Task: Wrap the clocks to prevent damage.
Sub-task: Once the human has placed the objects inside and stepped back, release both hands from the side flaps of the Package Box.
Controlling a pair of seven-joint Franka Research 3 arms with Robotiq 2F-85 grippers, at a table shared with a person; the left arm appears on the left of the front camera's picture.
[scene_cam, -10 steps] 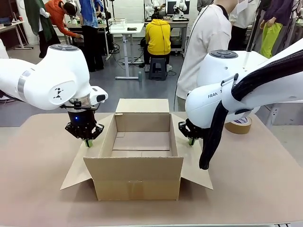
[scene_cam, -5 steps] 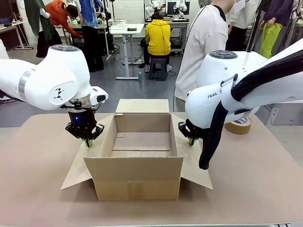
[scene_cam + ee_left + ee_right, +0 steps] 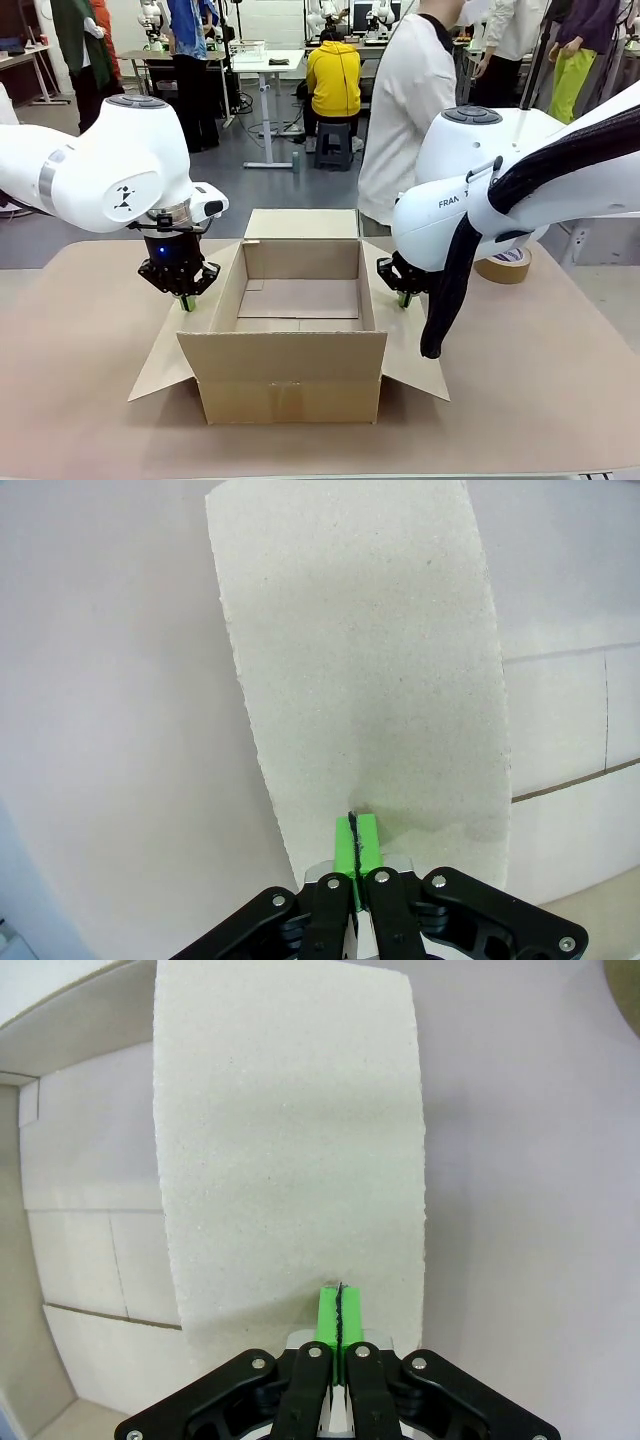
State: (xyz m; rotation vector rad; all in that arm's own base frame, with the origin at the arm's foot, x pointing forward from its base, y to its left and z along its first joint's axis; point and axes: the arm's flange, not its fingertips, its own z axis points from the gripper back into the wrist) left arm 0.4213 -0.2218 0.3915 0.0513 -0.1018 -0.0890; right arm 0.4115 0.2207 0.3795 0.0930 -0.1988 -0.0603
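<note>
Open brown cardboard box (image 3: 290, 375) sits mid-table on the pale tan table (image 3: 80, 400). The two side flaps are folded outward, and the inside shows bare cardboard floor.

Left gripper (image 3: 182, 300) points straight down over the box's left side flap (image 3: 165, 360), near the middle of its length. In the left wrist view the green pads (image 3: 345, 842) are pressed together with only a thin dark seam between them. The tip of the left gripper (image 3: 356, 825) casts a small shadow on the flap (image 3: 370, 660); whether it touches or sits just above cannot be told.

Right gripper (image 3: 403, 298) mirrors this over the right side flap (image 3: 410, 360). Its pads (image 3: 328, 1315) are likewise closed on nothing, with the tip (image 3: 339, 1300) at the flap surface (image 3: 290, 1140).

A brown tape roll (image 3: 505, 266) lies flat on the table behind the right arm, well apart from the box. A person in a white top (image 3: 410, 110) stands at the far side.
</note>
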